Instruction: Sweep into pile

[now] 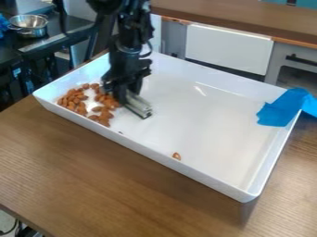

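The black gripper (121, 92) hangs low over the left part of the white tray (204, 120), shut on a grey-green sweeping tool (137, 106) that juts out to its right. Brown almonds (74, 99) lie in a loose patch in the tray's left corner, some of them beside the gripper and tool. White tray floor shows between parts of the patch. A single almond (176, 156) rests apart, close to the tray's front wall. The gripper hides part of the tray floor behind it.
Blue cloth or tape (285, 109) hangs over the tray's right corner. Raised walls surround the tray, which stands on a brown wooden table (93, 171). Behind it are white and grey cabinets (229, 46). A metal bowl (29, 25) stands at the upper left.
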Robot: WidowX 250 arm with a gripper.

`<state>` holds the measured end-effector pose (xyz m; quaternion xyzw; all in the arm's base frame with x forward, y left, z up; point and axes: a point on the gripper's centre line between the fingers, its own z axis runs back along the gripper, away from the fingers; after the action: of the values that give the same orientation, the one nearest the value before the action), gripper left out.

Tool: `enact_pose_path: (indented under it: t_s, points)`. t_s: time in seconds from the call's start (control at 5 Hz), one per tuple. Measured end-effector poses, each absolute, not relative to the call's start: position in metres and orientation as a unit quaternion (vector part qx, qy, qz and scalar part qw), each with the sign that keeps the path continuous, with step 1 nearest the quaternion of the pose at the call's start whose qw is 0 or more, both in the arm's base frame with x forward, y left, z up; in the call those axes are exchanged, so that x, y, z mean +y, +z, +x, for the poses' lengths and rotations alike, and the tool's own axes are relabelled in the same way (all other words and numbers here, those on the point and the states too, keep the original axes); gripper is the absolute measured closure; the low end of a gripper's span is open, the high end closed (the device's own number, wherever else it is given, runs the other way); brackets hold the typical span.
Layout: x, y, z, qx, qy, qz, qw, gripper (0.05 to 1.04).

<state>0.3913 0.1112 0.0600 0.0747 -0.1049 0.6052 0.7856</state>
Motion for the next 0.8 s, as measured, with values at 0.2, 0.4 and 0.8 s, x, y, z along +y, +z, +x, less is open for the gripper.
enact_pose_path:
  t_s: [0.2,0.4,0.8]
  points:
    - [0.123,0.059,0.373,-0.108,0.601,0.084,0.787,0.705]
    - [0.135,0.059,0.357,-0.101,0.597,0.095,0.79,0.705]
    - [0.129,0.065,0.346,-0.075,0.584,0.081,0.804,0.705]
